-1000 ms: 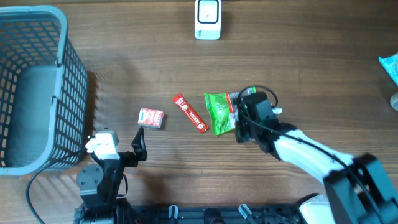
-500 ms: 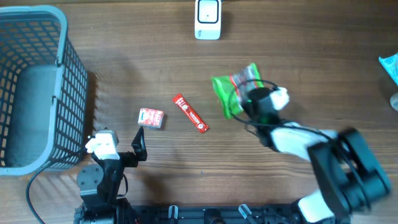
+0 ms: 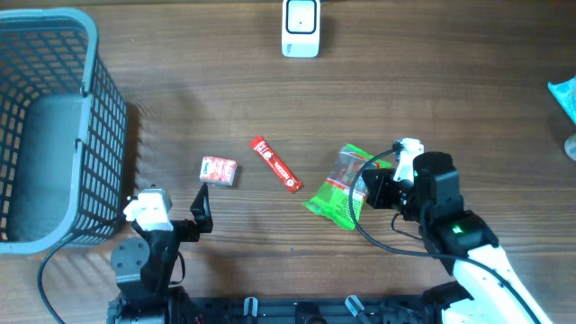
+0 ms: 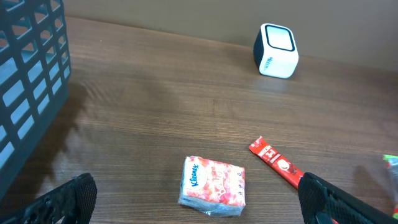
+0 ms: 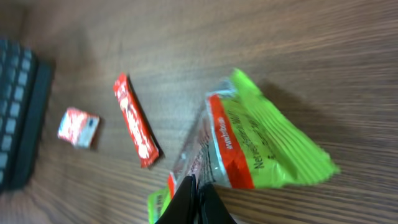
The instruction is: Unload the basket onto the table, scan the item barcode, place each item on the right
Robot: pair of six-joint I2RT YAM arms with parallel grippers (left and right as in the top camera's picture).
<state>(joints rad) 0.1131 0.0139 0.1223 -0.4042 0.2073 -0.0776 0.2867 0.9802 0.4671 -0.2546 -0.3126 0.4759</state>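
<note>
A green snack packet [image 3: 340, 189] with a red band hangs above the table, right of centre. My right gripper [image 3: 373, 191] is shut on its edge, and the right wrist view shows both black jaws pinched together on the packet [image 5: 261, 146]. The white barcode scanner [image 3: 301, 27] stands at the far edge of the table, also seen in the left wrist view as the scanner [image 4: 277, 51]. My left gripper [image 3: 202, 209] stands open near the front left, its fingertips [image 4: 68, 198] wide apart, with a small tissue pack [image 4: 212, 185] lying between and ahead of them.
A red stick packet [image 3: 276, 164] lies at centre, and the pink tissue pack [image 3: 219, 170] to its left. A grey mesh basket [image 3: 49, 126] fills the left side. Something blue [image 3: 564, 94] shows at the right edge.
My right gripper shut on the green packet, lifted it off the table and swung it round, ending nearer the front with the packet turned.
</note>
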